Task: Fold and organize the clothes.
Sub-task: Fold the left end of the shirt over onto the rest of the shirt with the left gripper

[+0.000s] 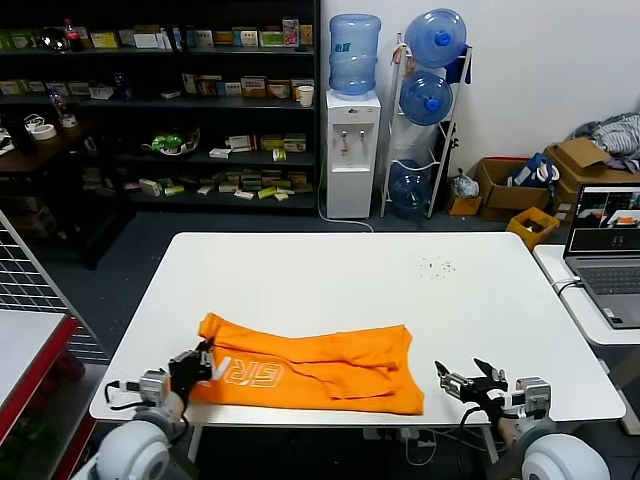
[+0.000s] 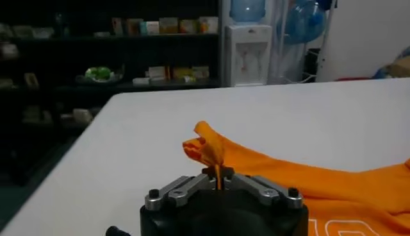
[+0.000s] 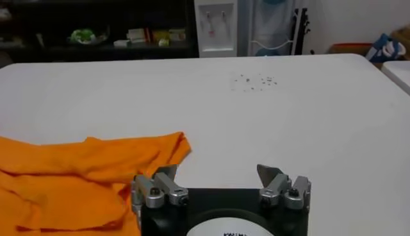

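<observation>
A bright orange T-shirt (image 1: 320,367) lies folded in a long band across the near part of the white table (image 1: 340,270), white lettering (image 1: 255,374) showing near its left end. My left gripper (image 1: 205,356) is shut on the shirt's left edge; in the left wrist view a pinched ridge of orange cloth (image 2: 211,149) rises from between the closed jaws of that gripper (image 2: 218,174). My right gripper (image 1: 462,377) hovers open just right of the shirt's right end, over bare table. In the right wrist view its fingers (image 3: 164,174) stand wide apart beside the orange T-shirt (image 3: 83,173), with nothing between them.
A laptop (image 1: 608,260) sits on a side table at the right. Beyond the table stand dark shelves (image 1: 160,110), a water dispenser (image 1: 352,130) and cardboard boxes (image 1: 520,185). Small dark specks (image 1: 436,266) dot the tabletop. A red-edged table (image 1: 30,350) is at the left.
</observation>
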Controlling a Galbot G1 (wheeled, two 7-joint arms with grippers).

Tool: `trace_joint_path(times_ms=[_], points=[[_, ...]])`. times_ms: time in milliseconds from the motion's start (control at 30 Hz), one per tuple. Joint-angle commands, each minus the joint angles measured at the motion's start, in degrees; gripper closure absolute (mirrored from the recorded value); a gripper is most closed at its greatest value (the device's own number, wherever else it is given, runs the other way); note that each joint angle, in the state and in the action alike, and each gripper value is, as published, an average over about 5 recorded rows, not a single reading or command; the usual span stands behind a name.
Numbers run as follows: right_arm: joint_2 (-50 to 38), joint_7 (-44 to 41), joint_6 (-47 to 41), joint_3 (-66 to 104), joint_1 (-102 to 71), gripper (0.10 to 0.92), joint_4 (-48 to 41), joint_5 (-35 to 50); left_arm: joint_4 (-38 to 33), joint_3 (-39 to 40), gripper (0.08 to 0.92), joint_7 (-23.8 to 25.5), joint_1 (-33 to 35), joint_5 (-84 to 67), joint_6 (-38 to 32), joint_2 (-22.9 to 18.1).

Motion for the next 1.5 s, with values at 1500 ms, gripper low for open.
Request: trace_joint_path(times_ms=[1500], points=[[4.4,0.8,0.2,-2.5,-0.3,0.203,-1.2,-4.0,-4.9,17.5,0.882,-21.4,-17.9,-16.2,11.5,-15.3]])
